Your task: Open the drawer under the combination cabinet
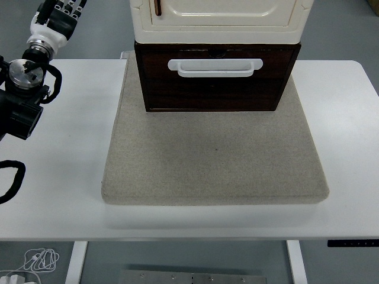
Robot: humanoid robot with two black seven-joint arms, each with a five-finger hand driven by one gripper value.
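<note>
The white table [349, 148] spans the frame, its near edge at the bottom. A beige felt mat [213, 160] lies on its centre. Grey floor [337, 29] surrounds the table. White legs [299, 263] stand below, and a coiled white cable [38, 259] lies beneath at lower left.

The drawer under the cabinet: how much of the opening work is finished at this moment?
Nothing looks done: the dark drawer sits nearly flush under the cream cabinet, and its white handle is untouched. The left hand is raised at the top left corner, far from the handle and holding nothing. Reaching the handle, grasping it and pulling all remain. The right arm is not visible.
</note>
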